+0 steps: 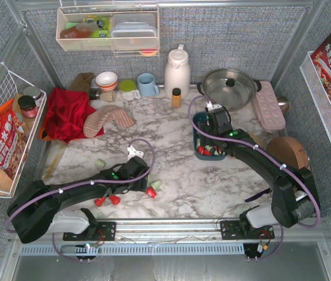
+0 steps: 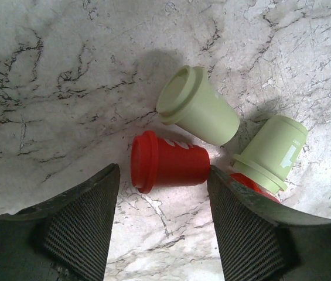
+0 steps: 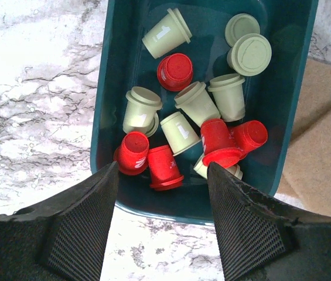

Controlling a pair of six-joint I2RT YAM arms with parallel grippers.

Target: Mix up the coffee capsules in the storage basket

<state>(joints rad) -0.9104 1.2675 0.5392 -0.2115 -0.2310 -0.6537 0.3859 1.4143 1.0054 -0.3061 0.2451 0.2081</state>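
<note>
Marble tabletop (image 1: 177,175): white with grey veins. Several coffee capsules (image 1: 152,191) lie loose on it at the left, well apart from the storage basket on the right.
Left arm (image 1: 65,193): reaches low from its base toward the table's middle, with the forearm near level and the wrist tipped down over the loose pods.
Left gripper (image 2: 163,170): jaws spread, straddling a red capsule (image 2: 171,161) that lies on its side. The right finger (image 2: 241,228) is at the capsule's narrow end, and a gap shows at the rim end. Nothing is pinched yet.
Neighbours: two mint-green capsules (image 2: 197,114) lie just beyond and to the right of the red one. A second red pod (image 2: 253,186) is half hidden under the right finger.
Step in hand: probably picking up this red capsule to carry it to the basket.
Doing it well: the pod lies lengthwise between the jaws, so they would meet its rim and its small end. It is tapered and could squirt out sideways, so the pinch should be slow and centred. The right finger should stay clear of the pods crowding it.
Right arm (image 1: 259,158): bent at the elbow, with the wrist pointing down over the basket.
Right gripper (image 3: 162,167): jaws apart and empty, hovering above the basket's near wall.
Storage basket (image 3: 110,76): dark teal, right of centre, in front of the steel pot (image 1: 229,88). It holds red and mint pods, with the reds mostly clustered at the near end.
</note>
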